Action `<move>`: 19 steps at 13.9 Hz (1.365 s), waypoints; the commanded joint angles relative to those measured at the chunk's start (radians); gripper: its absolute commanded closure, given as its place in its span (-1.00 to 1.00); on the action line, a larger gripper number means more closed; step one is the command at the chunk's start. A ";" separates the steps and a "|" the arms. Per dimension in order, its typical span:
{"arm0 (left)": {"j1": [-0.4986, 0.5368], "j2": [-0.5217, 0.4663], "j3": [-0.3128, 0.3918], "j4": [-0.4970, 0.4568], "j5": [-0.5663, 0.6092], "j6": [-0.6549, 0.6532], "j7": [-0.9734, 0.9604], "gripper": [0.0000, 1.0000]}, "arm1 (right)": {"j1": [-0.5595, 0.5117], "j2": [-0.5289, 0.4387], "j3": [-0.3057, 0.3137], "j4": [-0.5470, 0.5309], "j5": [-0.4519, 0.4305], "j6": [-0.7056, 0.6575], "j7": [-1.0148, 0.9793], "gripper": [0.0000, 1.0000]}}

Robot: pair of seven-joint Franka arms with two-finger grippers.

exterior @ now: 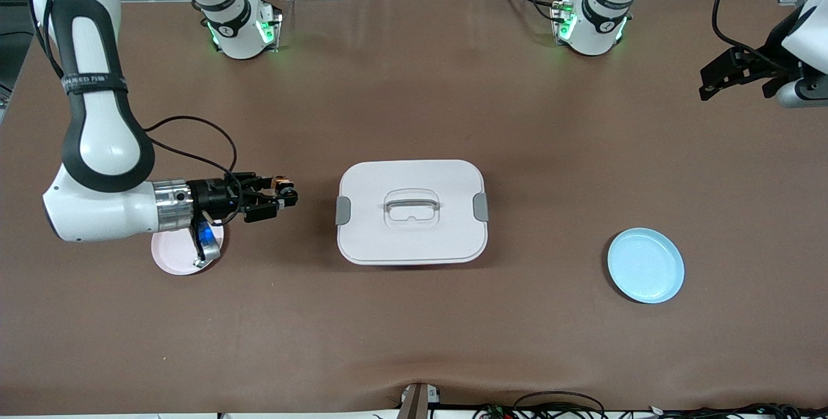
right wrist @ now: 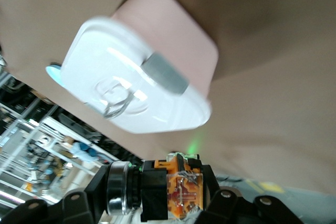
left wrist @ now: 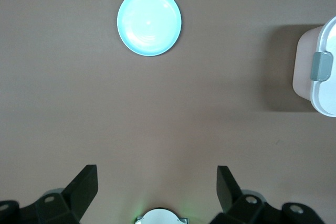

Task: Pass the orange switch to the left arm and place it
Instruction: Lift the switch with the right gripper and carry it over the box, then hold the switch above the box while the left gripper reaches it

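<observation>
Two arms work this brown table point(exterior: 414, 341), one busy and one waiting. At the right arm's end, the right gripper point(exterior: 279, 196) is up in the air, pointing sideways toward the box point(exterior: 412, 212), its fingers pinching the orange switch point(exterior: 283, 183); the right wrist view shows the switch's point(right wrist: 181, 187) orange-and-black body clamped between them. Under that arm's wrist lies a pink plate point(exterior: 174, 257), partly covered. The white lidded box with grey side latches sits mid-table, closed, apart from the gripper. Toward the left arm's end, a light blue plate point(exterior: 645, 265) lies bare, nearer the front camera than the box. The left gripper point(exterior: 734, 76) waits high over the table's edge, fingers point(left wrist: 79, 190) spread wide, holding nothing.
</observation>
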 commanded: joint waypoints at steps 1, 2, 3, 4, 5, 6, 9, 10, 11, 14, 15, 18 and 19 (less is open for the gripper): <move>0.003 0.006 -0.002 0.019 0.003 -0.007 0.010 -1.00 | 0.060 -0.047 -0.007 -0.004 0.060 0.015 0.159 0.39; 0.002 0.006 -0.002 0.019 0.003 -0.007 0.010 -1.00 | 0.081 -0.054 -0.007 -0.003 0.100 0.048 0.217 0.39; 0.002 0.006 -0.002 0.019 0.003 -0.007 0.009 -1.00 | 0.104 -0.063 -0.007 0.005 0.141 0.078 0.284 0.39; 0.000 0.006 -0.002 0.019 0.003 -0.007 0.007 -1.00 | 0.126 -0.064 -0.007 0.019 0.168 0.102 0.343 0.39; -0.001 0.006 -0.002 0.019 0.003 -0.007 0.004 -1.00 | 0.149 -0.066 -0.007 0.029 0.177 0.131 0.395 0.39; -0.004 0.004 -0.005 0.019 0.002 -0.007 0.003 -1.00 | 0.172 -0.069 -0.007 0.036 0.175 0.159 0.439 0.39; -0.001 0.000 -0.009 0.019 -0.027 -0.007 -0.002 -1.00 | 0.254 -0.074 -0.012 0.077 0.168 0.259 0.610 0.39; 0.000 -0.002 -0.011 0.020 -0.056 -0.007 -0.002 -1.00 | 0.291 -0.077 -0.015 0.082 0.160 0.309 0.688 0.39; -0.001 -0.003 -0.011 0.020 -0.100 -0.007 -0.004 -1.00 | 0.322 -0.086 -0.018 0.085 0.142 0.343 0.738 0.39; -0.013 -0.003 -0.063 0.020 -0.173 -0.007 -0.008 -1.00 | 0.391 -0.086 -0.018 0.124 0.022 0.392 0.896 0.39; -0.013 0.000 -0.092 0.037 -0.176 -0.007 -0.008 -1.00 | 0.408 -0.086 -0.016 0.138 -0.030 0.399 0.949 0.39; -0.015 0.009 -0.127 0.043 -0.275 0.045 -0.017 -1.00 | 0.455 -0.075 -0.012 0.195 -0.171 0.420 1.168 0.37; -0.015 0.017 -0.129 0.040 -0.327 0.065 -0.022 -1.00 | 0.472 -0.072 -0.010 0.204 -0.235 0.420 1.219 0.38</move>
